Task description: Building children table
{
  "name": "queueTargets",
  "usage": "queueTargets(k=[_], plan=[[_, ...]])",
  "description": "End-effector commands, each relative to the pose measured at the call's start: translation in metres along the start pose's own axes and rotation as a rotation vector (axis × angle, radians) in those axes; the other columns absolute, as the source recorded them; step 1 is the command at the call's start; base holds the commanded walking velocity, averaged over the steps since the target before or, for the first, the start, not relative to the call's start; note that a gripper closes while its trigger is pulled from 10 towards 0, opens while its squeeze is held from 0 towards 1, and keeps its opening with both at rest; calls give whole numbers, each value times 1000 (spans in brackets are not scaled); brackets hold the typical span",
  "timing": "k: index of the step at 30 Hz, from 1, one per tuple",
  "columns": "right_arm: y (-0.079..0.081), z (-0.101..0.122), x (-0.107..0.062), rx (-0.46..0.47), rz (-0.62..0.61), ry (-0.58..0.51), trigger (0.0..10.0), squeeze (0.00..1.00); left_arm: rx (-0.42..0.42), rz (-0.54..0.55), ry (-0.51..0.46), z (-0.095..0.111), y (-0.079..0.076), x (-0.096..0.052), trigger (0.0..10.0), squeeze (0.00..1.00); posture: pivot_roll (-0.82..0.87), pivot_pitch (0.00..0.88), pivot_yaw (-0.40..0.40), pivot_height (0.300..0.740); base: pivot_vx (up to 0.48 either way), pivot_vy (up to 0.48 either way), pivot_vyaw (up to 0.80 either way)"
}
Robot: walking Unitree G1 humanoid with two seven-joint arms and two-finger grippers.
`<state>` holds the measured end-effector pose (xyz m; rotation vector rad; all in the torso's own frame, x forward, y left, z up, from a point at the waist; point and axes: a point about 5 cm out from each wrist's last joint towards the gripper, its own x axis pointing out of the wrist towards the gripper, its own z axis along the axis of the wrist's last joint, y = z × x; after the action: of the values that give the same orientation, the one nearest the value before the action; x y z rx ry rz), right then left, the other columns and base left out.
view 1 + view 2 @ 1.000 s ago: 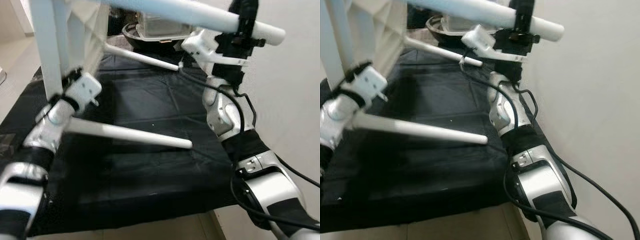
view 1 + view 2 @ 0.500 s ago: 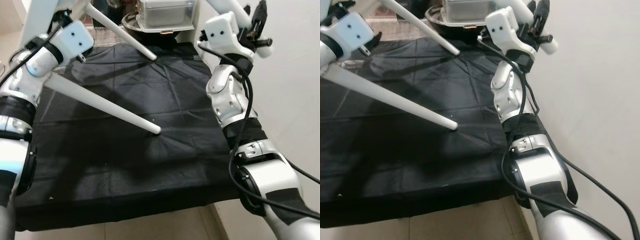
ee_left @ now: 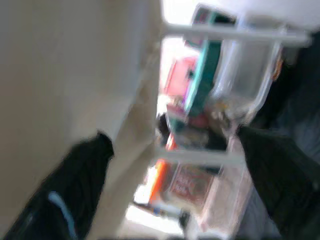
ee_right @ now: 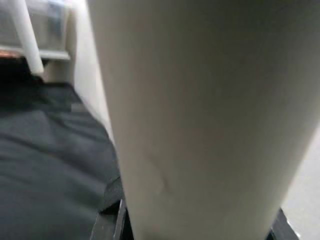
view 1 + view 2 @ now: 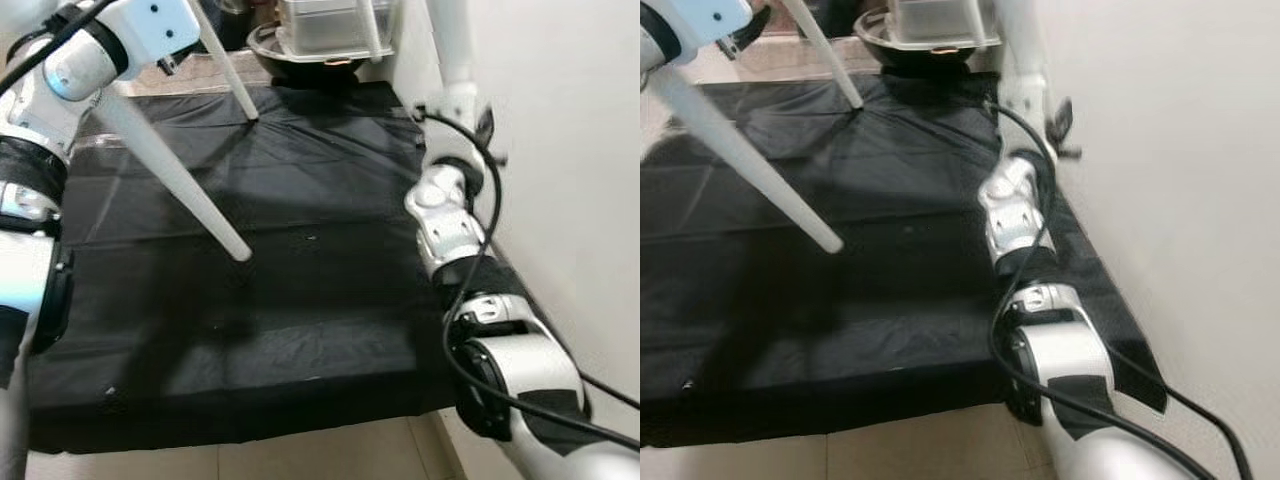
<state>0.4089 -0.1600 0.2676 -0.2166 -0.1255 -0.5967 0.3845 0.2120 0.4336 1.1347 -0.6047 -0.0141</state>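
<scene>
The children's table is being stood up on the black mat, which serves as the landmark here: four white legs are in sight, with the tabletop itself above the frame. The near leg slants down over the mat's left half, its tip low over the cloth or just meeting it; I cannot tell which. The far leg reaches the mat near its back edge, and the right leg stands almost upright at the mat's right rim, close to the wall. The right gripper sits at that right leg, whose white shaft crowds the right wrist camera, so it probably has hold of the leg, though the fingers cannot be made out and I cannot tell how far open they are. The left gripper is raised at the mat's back-left corner, black fingers spread wide with nothing caught between them; it seems to brace the table's upper part rather than clamp it. Beyond the mat's back edge a clear storage box rests in a dark bowl.
</scene>
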Motion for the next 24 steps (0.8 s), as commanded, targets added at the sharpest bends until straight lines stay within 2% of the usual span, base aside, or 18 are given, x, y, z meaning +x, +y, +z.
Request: queueTargets(k=[1,4,6,10,11,12,14,17,19,23,24], plan=[[-13,-44,2,-24,-36,241,0,0,-17,51,64,-12,12,-5,10000,0,176,99,33,740,0,0,0],[-11,-46,1,-25,-30,245,0,0,-21,40,52,-7,11,-2,10000,0,176,100,37,740,0,0,0],[-9,-46,-1,-23,-27,245,0,0,-39,24,43,-6,5,-1,10000,0,174,99,40,740,0,0,0],[-4,-59,-8,-25,1,295,0,0,-93,-72,13,-9,-29,-3,10000,0,167,104,38,740,0,0,0],[-4,-59,-8,-25,1,295,0,0,-93,-72,13,-9,-29,-3,10000,0,167,104,38,740,0,0,0],[-1,-65,-12,-26,17,320,0,0,-115,-107,3,-9,-42,-4,10000,0,162,106,36,740,0,0,0],[1,-68,-13,-23,23,334,0,0,-124,-122,-2,-9,-48,-5,10000,0,162,106,36,740,0,0,0],[3,-78,-18,-24,42,373,0,0,-182,-201,-42,-6,-77,-8,10000,0,160,110,33,740,0,0,0],[2,-78,-18,-27,43,374,0,0,-190,-214,-51,-5,-83,-9,10000,0,160,110,33,740,0,0,0],[8,-84,-24,-36,72,393,0,0,-278,-266,-112,6,-115,-13,10000,0,159,114,31,740,0,0,0],[8,-84,-24,-36,72,393,0,0,-278,-266,-112,6,-115,-13,10000,0,159,114,31,740,0,0,0]])
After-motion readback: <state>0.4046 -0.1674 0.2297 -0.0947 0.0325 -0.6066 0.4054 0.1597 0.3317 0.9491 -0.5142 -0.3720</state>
